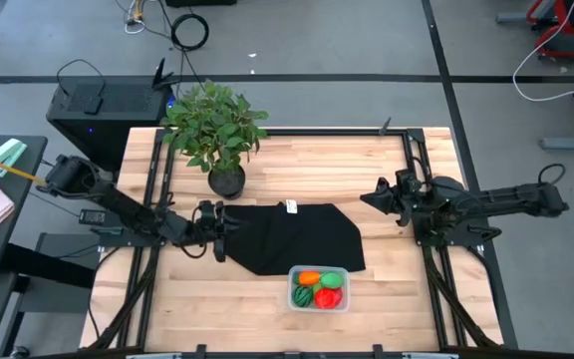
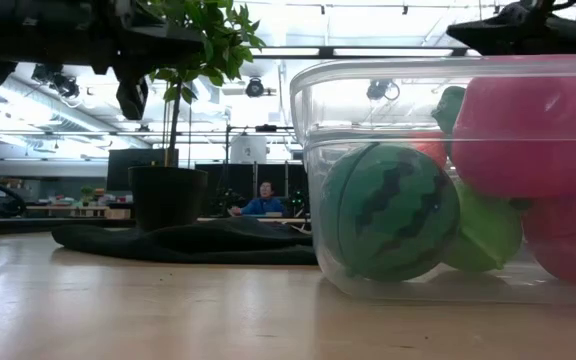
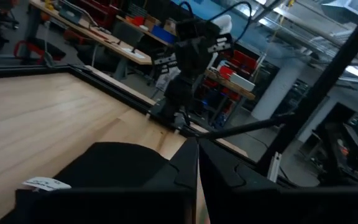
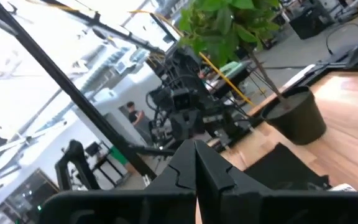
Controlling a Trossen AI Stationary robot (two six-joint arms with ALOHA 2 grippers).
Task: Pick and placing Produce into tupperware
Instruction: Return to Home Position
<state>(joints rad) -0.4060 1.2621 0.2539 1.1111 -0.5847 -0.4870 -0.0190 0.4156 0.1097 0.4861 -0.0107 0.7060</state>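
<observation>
The clear tupperware [image 1: 318, 288] stands on the wooden table near its near edge, just in front of the black mat. In it lie the produce: a striped green melon [image 1: 305, 296], a red piece [image 1: 328, 297], an orange piece [image 1: 310, 278] and a light green piece [image 1: 333, 280]. The low view shows the tub's wall [image 2: 418, 80] close up, with the melon [image 2: 390, 212] resting on its floor. My left gripper [image 1: 222, 232] hovers shut at the mat's left edge. My right gripper [image 1: 369, 197] hovers shut beyond the mat's right end. Both fingertip pairs meet in the wrist views [image 3: 196, 155] [image 4: 196, 152].
A leafy potted plant [image 1: 217, 130] stands at the table's far left part, its pot [image 2: 168, 198] just behind the black mat [image 1: 297, 234]. Dark frame rails [image 1: 417, 170] run along the table's left and right sides. A person [image 2: 265, 200] sits far off in the room.
</observation>
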